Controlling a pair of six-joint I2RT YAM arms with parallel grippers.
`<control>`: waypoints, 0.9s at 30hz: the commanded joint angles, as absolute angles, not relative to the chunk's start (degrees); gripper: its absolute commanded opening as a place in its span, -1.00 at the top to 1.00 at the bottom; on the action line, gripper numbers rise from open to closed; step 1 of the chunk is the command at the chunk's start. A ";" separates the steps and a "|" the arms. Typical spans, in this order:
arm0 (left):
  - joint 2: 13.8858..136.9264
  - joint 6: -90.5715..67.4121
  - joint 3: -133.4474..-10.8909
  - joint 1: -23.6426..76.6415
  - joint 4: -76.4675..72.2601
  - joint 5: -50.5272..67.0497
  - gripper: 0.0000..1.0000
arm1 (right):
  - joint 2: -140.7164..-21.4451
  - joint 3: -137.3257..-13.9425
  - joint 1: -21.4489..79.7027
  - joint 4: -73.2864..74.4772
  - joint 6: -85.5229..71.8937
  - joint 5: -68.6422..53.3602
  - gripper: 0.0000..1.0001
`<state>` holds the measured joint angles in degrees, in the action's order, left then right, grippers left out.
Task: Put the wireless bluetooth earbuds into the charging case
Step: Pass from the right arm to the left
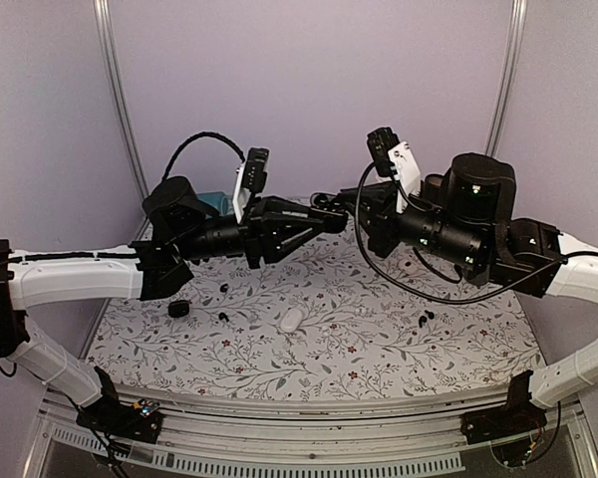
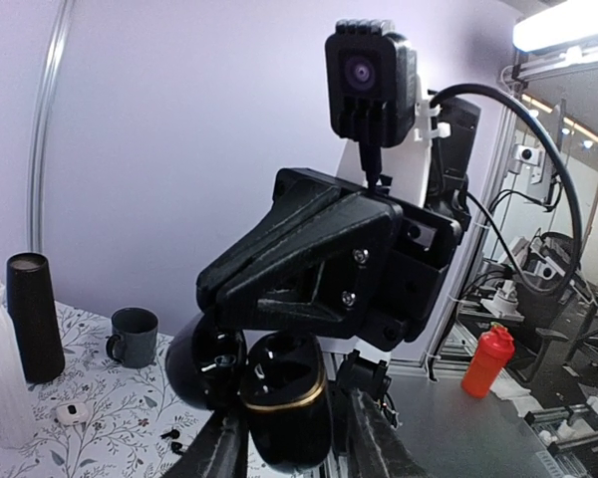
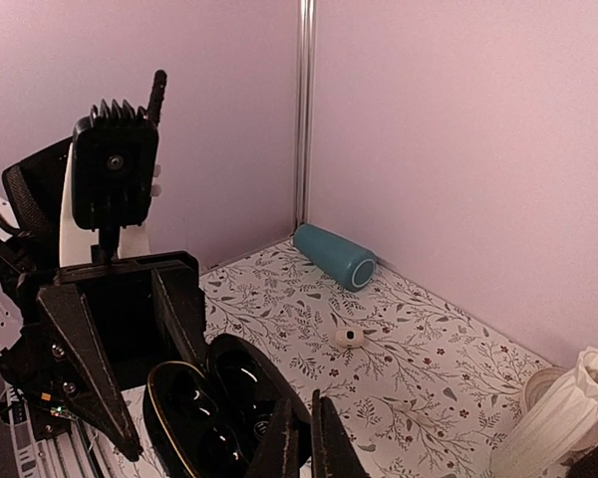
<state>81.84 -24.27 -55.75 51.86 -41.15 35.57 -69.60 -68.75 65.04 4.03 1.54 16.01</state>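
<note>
- The left claw (image 2: 291, 443) is raised well above the worktop (image 1: 379, 354). It is closed partway on the open charging case (image 3: 211, 410), a black clamshell with a gold rim, gripped by its sides.
- The right claw (image 3: 301, 440) is pinched fully shut, its tips just beside the case's rim. Whether a bud sits between them cannot be told.
- Loose earbuds (image 1: 224, 287) lie on the worktop as tiny black specks left of centre, near a white case (image 1: 292, 319). A few more lie off to the right.
- The case's interior is dark and glossy, so it is unclear whether either well is already filled.
- The buds look very light, hard and slick, and their rounded shape would likely let them squirt out of a tight pinch. A gentle fingertip hold across the broadest sides seems safest.
- The case looks rigid, with the hinge its weak spot. It is better held by the base than by the lid.
</note>
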 commanded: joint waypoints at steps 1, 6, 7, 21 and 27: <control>82.90 -24.78 -55.55 52.12 -42.54 35.95 0.32 | -69.09 -68.11 65.79 2.20 1.59 16.86 0.93; 83.17 -25.09 -55.64 52.04 -42.37 35.57 0.47 | -68.73 -67.71 66.15 1.65 1.49 16.39 0.93; 83.15 -25.09 -55.63 52.08 -42.41 35.45 0.52 | -68.73 -67.68 66.17 1.51 1.49 16.28 0.93; 82.20 -20.03 -53.89 52.08 -41.36 37.35 1.00 | -67.19 -65.65 66.15 1.92 -4.41 15.74 0.18; 82.10 -17.34 -53.75 52.04 -38.69 35.50 1.00 | -64.79 -63.29 66.10 1.94 -8.58 16.05 -0.15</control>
